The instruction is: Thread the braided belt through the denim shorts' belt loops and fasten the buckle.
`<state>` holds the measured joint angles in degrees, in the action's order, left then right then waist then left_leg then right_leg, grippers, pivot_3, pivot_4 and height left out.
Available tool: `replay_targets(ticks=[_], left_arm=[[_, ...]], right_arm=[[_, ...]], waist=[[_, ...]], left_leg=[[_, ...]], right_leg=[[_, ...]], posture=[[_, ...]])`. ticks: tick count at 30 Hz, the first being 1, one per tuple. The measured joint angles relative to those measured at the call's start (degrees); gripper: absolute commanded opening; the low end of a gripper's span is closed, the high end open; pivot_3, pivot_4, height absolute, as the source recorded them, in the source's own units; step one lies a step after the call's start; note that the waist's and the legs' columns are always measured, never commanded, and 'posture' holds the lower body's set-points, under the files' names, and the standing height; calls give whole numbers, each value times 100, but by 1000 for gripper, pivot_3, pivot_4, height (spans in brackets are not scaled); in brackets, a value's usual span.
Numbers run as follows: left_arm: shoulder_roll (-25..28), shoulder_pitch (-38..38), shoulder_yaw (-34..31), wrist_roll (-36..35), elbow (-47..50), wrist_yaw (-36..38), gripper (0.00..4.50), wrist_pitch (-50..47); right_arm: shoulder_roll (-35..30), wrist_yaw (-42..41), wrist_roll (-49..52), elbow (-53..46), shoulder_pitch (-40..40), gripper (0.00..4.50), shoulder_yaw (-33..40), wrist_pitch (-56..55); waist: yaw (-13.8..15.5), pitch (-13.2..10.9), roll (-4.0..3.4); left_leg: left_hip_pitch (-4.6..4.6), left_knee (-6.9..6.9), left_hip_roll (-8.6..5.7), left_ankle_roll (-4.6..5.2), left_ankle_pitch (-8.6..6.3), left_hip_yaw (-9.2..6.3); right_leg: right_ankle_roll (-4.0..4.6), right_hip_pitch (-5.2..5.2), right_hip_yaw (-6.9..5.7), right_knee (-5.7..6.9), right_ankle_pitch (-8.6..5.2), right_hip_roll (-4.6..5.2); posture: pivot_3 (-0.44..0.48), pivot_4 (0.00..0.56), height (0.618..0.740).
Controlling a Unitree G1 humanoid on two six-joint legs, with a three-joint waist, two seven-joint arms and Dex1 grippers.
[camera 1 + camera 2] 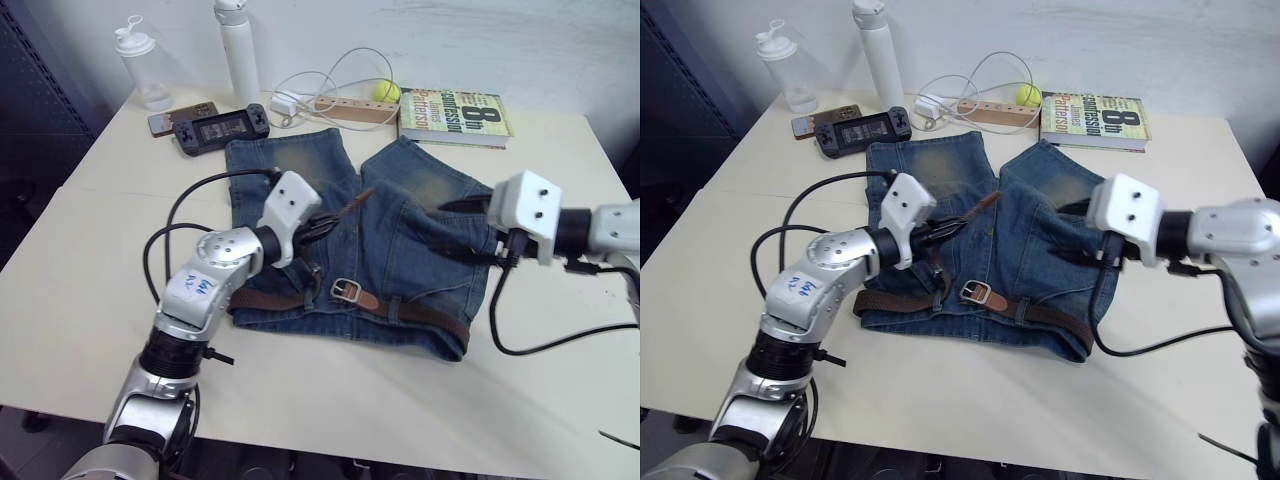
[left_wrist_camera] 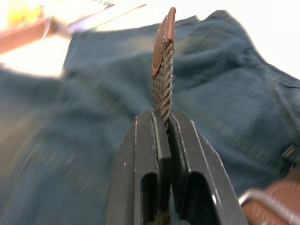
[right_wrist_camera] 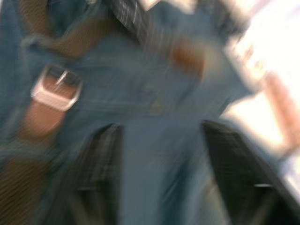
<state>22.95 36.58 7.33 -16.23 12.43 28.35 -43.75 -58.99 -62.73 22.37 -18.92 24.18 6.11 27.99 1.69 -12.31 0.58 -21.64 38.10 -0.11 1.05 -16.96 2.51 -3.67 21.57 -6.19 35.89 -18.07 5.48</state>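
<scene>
The left fingers (image 2: 165, 140) are pinching the belt (image 2: 163, 86) just below its tan tip (buckle (image 1: 346, 291) lying on the shorts (image 1: 400, 235)), while the right fingers (image 3: 159, 173) are hovering wide apart above the denim.

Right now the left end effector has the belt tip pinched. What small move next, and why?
Probably bring the tip down toward the buckle. The left end effector is shut on the belt just below the tip, held above the shorts, and the buckle lies on the waistband nearby. The right end effector is open over the shorts.
</scene>
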Motion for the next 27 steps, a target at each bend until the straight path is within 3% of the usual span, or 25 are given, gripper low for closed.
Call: replay_targets(ticks=[4, 10, 13, 16, 20, 27], left_arm=[[392, -204, -207, -250, -4, 527, 0, -40], [851, -516, -234, -306, -82, 1107, 0, 50], [1199, -763, -172, -283, -91, 1456, 0, 210], [1473, -880, -89, -194, -173, 1787, 0, 519], [1656, -944, -57, -32, -227, 1996, 0, 949], [1774, -1083, -48, 172, -346, 2165, 0, 1392]], right_arm=[[223, 428, 233, -452, -815, 4460, 194, 663], [536, 1004, 611, -1062, -1228, 4460, 192, 1577], [545, 1119, 879, -1410, -1278, 4460, 165, 1967], [555, 1097, 1055, -1669, -1451, 4460, 19, 2074], [529, 1050, 688, -2018, -1452, 4460, -643, 1565], [577, 1146, -981, -1766, -1359, 4460, -1888, -119]], waist=[[-32, 0, -1], [-18, 1, -2], [84, 17, 44], [7, 12, 53], [-66, 16, 59], [-55, 15, 72]], left_leg=[[4, -1, 0, -1, 0, 2], [6, -2, 2, -6, -2, 4], [-3, 1, 51, -11, -31, 277], [-2, 4, 40, -1, -25, 267], [8, 3, 41, 1, -28, 264], [4, 3, 40, 3, -30, 264]], right_leg=[[0, 1, 4, 6, 0, 0], [1, 7, 8, 3, 0, -1], [18, 204, 226, 131, -8, -24], [16, 200, 214, 147, -7, -20], [13, 191, 216, 151, -5, -18], [13, 195, 214, 148, -5, -18]], posture=[[0, 150, 708], [0, 150, 705], [0, 150, 703], [0, 150, 703], [0, 150, 703], [0, 150, 703]])
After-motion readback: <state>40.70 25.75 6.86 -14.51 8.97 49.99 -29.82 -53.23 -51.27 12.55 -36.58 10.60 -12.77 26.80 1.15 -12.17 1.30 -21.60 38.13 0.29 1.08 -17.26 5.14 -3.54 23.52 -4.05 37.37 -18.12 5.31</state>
